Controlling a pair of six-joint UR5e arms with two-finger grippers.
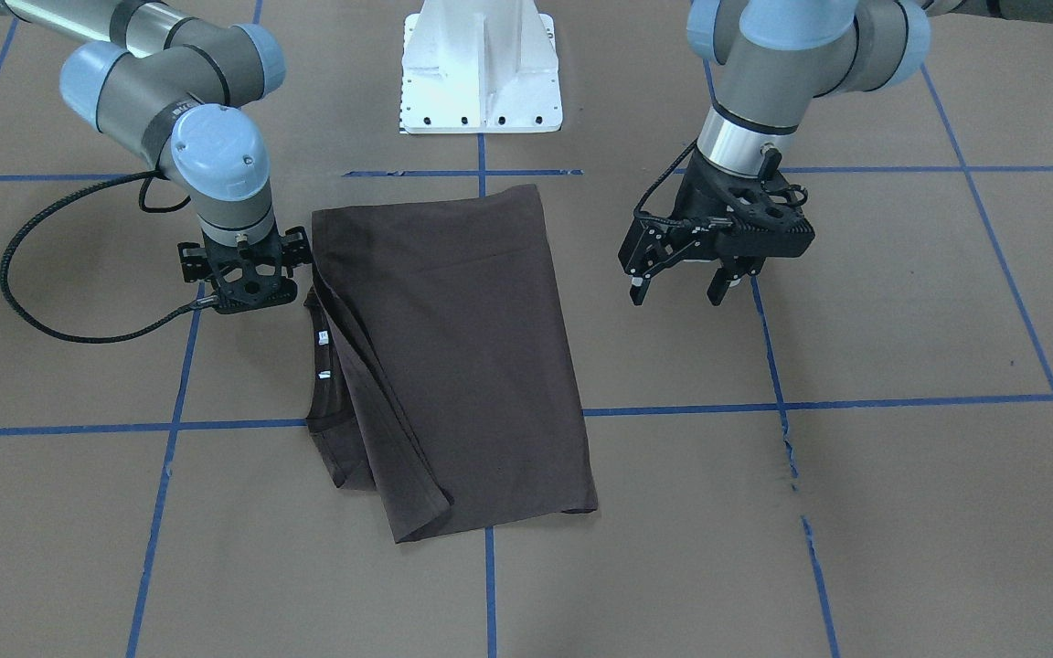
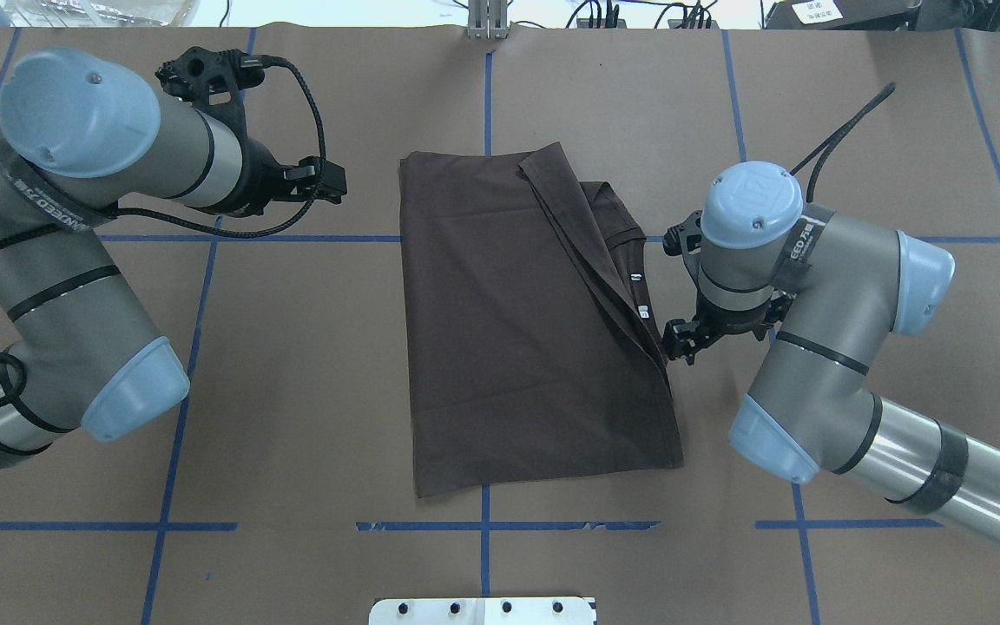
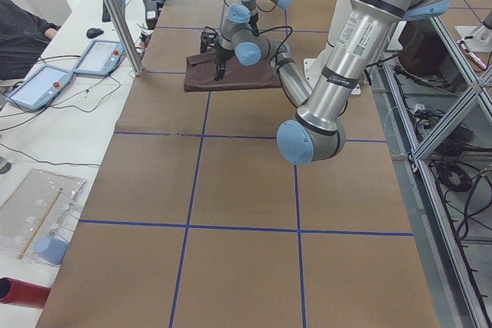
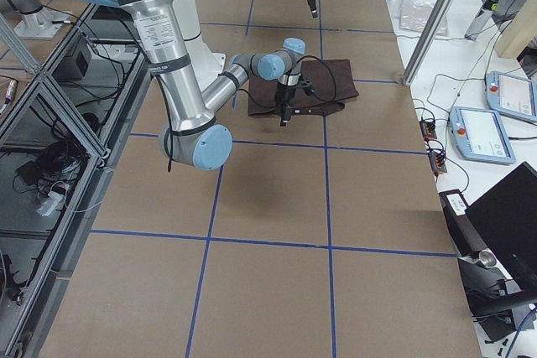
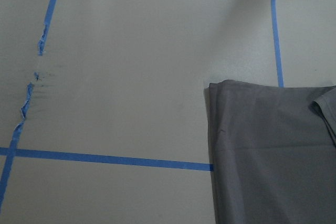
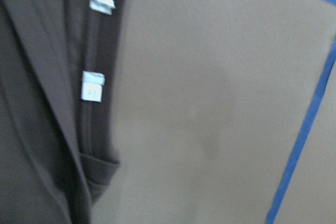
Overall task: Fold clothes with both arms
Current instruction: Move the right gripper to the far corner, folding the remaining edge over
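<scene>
The dark brown T-shirt (image 1: 462, 347) lies flat on the brown paper, folded lengthwise into a tall rectangle (image 2: 517, 321). Its ribbed collar with white tags (image 1: 323, 338) peeks out along one long edge. My right gripper (image 1: 250, 283) points straight down just beside that collar edge (image 2: 636, 278); its fingers are hidden under the wrist. The right wrist view shows the tags (image 6: 93, 85) and bare paper. My left gripper (image 1: 680, 294) hovers over the paper, well off the shirt's other long edge, open and holding nothing. A shirt corner (image 5: 273, 150) shows in the left wrist view.
The white pedestal base (image 1: 481, 73) stands at the robot's side of the table. Blue tape lines (image 2: 292, 238) grid the paper; the tape is torn along one line (image 5: 31, 93). Side benches hold tablets (image 3: 34, 86), and a person's sleeve (image 3: 23, 32) shows beyond.
</scene>
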